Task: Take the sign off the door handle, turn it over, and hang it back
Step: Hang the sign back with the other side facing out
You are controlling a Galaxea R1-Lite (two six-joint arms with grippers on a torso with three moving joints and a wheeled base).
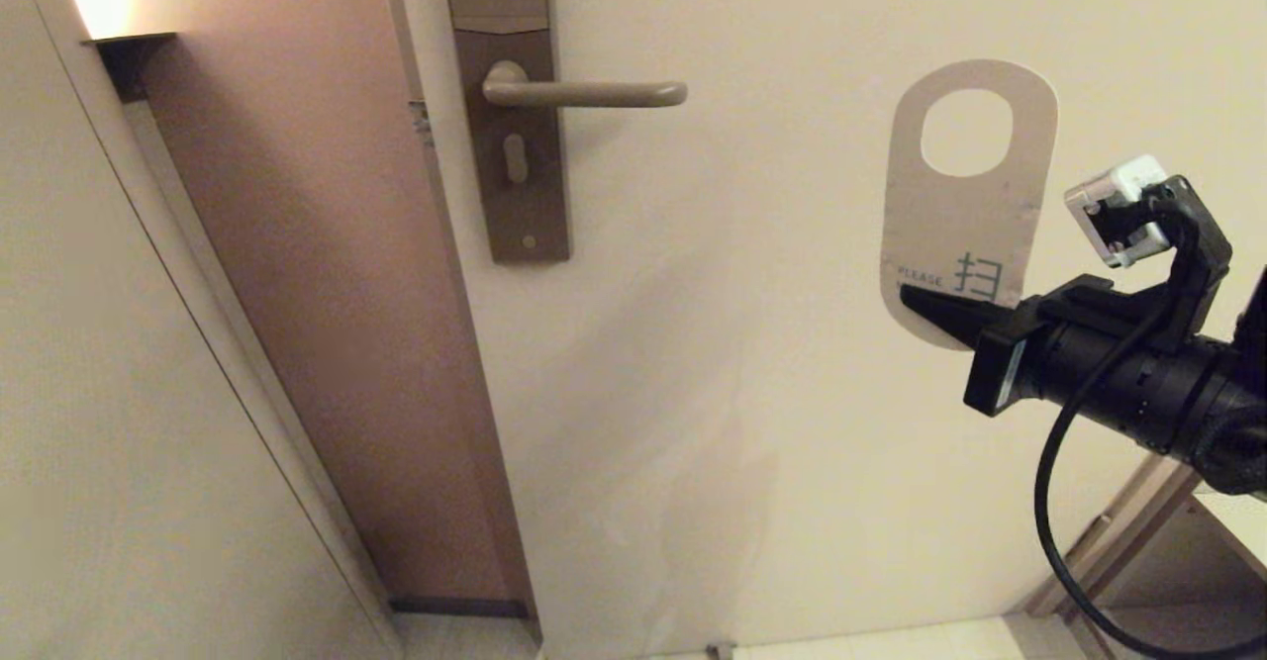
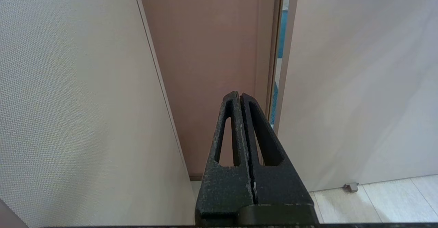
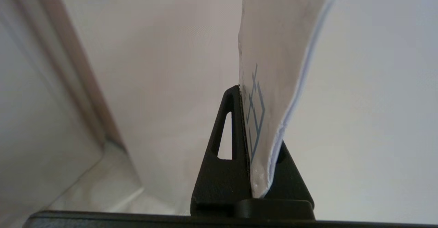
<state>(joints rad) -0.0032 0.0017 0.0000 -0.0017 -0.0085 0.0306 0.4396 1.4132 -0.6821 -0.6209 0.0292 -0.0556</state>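
The sign [image 1: 965,210] is off the door handle [image 1: 584,94] and held upright in the air to its right, white face toward me, oval hole at the top. My right gripper [image 1: 916,302] is shut on the sign's lower end; the wrist view shows the card [image 3: 273,67] clamped between the black fingers [image 3: 222,146], with blue lettering on its white face. The handle is bare, a beige-bronze lever on a tall brown lock plate [image 1: 515,145]. My left gripper [image 2: 239,96] is shut and empty, low near the door's handle-side gap, out of the head view.
The cream door [image 1: 772,393] fills the middle. A brown door frame [image 1: 327,294] and a textured wall panel [image 1: 119,393] stand to the left. A small keyhole knob [image 1: 515,157] sits below the handle. A doorstop [image 2: 350,187] sits on the tiled floor.
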